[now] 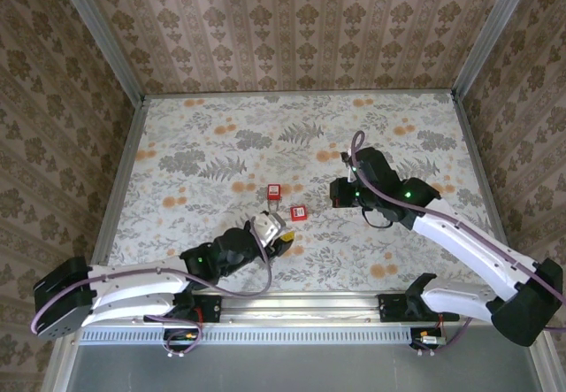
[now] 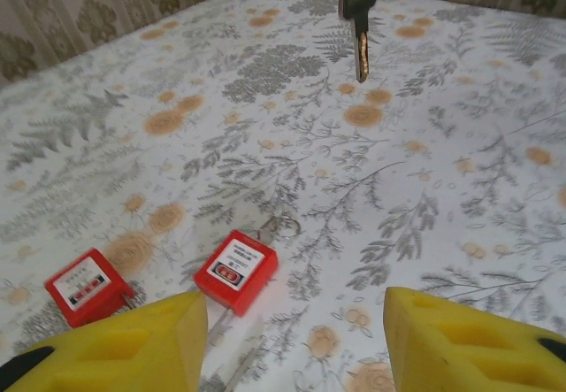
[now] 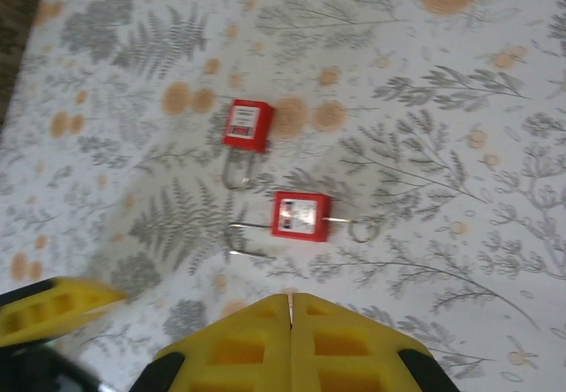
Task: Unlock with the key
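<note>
2 red padlocks [image 3: 247, 125] [image 3: 301, 215], 1 key [image 2: 359, 20] in the tight jaws of the right gripper [image 3: 290, 299], left gripper [image 2: 294, 308] half-spread.

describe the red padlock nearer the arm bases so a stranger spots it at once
On the flowered table, two red padlocks lie near the middle. The near padlock is the one closer to the arm bases. A small metal ring sits at its end, which the far padlock lacks.

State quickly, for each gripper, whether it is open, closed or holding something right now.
Left gripper: open, holding nothing.
Right gripper: shut, apparently pinching the key, which hangs in the air.
</note>
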`<state>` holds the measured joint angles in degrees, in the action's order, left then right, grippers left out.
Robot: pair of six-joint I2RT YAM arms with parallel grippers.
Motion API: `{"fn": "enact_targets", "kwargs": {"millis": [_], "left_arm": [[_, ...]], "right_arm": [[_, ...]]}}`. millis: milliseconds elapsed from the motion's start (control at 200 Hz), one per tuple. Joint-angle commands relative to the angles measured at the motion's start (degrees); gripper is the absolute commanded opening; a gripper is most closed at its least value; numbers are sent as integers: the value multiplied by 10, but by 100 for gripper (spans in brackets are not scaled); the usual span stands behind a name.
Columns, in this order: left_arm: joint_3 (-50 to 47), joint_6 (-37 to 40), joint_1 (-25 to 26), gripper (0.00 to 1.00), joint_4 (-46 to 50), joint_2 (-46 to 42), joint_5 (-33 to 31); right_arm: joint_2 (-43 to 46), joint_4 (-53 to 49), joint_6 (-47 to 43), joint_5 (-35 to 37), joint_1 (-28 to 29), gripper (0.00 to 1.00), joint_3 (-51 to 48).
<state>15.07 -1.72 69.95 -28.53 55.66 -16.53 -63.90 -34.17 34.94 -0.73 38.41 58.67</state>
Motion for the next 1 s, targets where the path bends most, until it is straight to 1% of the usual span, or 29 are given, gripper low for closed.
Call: {"fn": "enact_targets", "kwargs": {"millis": [0,60,150,245,320,445,575,625,815,910,995], "left_arm": [[7,92,14,54,-189,35,-46],[16,118,18,54,-230,62,-36],[33,140,19,53,-258,92,-13],[38,144,19,51,-295,114,-24],[30,154,18,52,-340,125,-25],[37,150,15,56,-336,132,-33],[29,141,9,55,-351,133,-42],[25,135,4,53,-358,130,-39],[20,116,-7,40,-356,113,-44],[20,106,-13,29,-345,107,-34],[20,101,-16,24,-335,99,-35]], "right_arm": [[11,-34,22,17,29,4,36],[9,-34,27,16,49,3,48],[10,-16,42,20,76,3,55],[3,2,57,20,99,3,65],[-2,10,59,28,116,3,73],[-8,25,63,24,130,3,82],[-11,28,62,21,138,4,89],[-10,28,61,21,139,3,89],[-2,30,66,18,140,4,82],[0,31,70,15,140,4,78],[4,31,73,14,140,4,75]]}}
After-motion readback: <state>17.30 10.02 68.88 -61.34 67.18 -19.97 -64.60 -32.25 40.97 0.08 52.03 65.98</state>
